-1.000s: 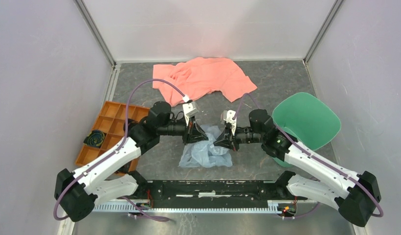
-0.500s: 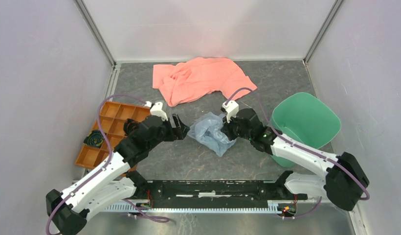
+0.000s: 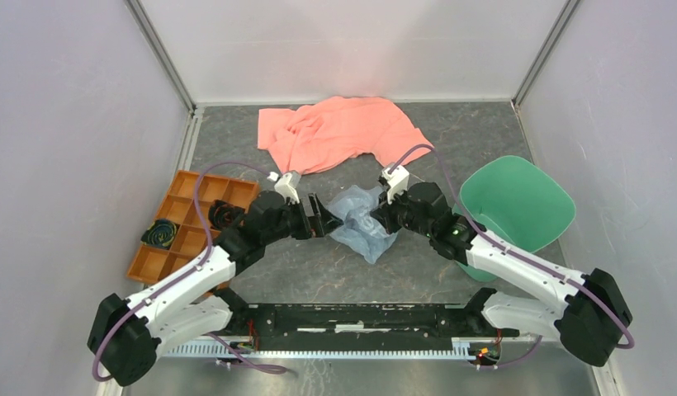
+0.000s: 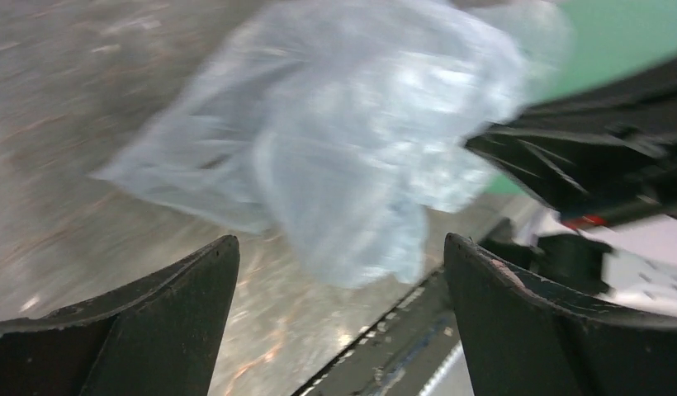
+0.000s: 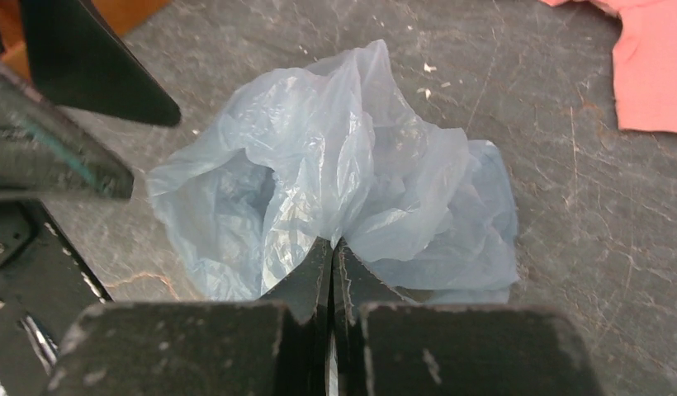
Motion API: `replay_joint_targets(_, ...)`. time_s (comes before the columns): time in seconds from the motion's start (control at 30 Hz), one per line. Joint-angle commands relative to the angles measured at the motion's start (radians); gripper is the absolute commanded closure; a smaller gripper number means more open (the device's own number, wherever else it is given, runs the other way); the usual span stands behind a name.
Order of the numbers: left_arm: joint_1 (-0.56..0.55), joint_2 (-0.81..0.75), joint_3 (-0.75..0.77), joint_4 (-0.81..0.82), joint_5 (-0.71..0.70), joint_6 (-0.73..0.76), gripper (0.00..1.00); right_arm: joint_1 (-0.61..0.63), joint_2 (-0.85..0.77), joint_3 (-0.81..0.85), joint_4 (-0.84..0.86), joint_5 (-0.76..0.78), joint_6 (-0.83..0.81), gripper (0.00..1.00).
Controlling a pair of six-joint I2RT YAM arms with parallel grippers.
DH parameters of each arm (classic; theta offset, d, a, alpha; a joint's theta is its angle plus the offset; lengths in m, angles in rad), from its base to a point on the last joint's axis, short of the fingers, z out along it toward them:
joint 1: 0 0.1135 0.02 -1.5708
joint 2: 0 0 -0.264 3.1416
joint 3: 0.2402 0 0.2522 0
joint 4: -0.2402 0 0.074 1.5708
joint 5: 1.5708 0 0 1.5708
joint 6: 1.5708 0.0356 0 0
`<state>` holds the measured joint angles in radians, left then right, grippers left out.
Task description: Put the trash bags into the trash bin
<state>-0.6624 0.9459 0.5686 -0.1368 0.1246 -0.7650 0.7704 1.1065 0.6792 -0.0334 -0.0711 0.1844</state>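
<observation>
The trash bag point(image 3: 364, 224) is a crumpled, pale blue, see-through film hanging just above the grey floor between the two arms. My right gripper point(image 3: 376, 219) is shut on a fold of it; in the right wrist view the closed tips point(image 5: 332, 244) pinch the film point(image 5: 343, 157). My left gripper point(image 3: 329, 221) is open, just left of the bag. In the left wrist view its fingers point(image 4: 339, 241) stand wide apart with nothing between them, the bag point(image 4: 352, 132) a little ahead. The green trash bin point(image 3: 517, 202) stands at the right, behind the right arm.
A salmon-pink cloth point(image 3: 339, 132) lies at the back of the floor. An orange compartmented tray point(image 3: 187, 210) sits at the left, holding a dark coiled item point(image 3: 160, 233). Grey walls close in the left, right and back.
The left gripper opened and let go of the bag, drew back left, then came near it again. The right gripper carried the bag down and away from the near edge.
</observation>
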Motion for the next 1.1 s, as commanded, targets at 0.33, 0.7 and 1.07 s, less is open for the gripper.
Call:
replay_joint_targets(0.33,0.001,0.154,0.082,-0.069,-0.072,0.117,0.37,0.0,-0.042,0.076,0.096,-0.001,0.096,0.99)
replay_joint_targets(0.7,0.02,0.153,0.081,0.007,-0.077,0.05,0.04,0.0,0.038,0.155,0.126,-0.143,0.126,0.97)
replay_joint_targets(1.07,0.114,0.235,0.13,0.074,-0.004,0.063,0.57,-0.001,0.019,0.132,0.096,-0.151,0.127,0.96)
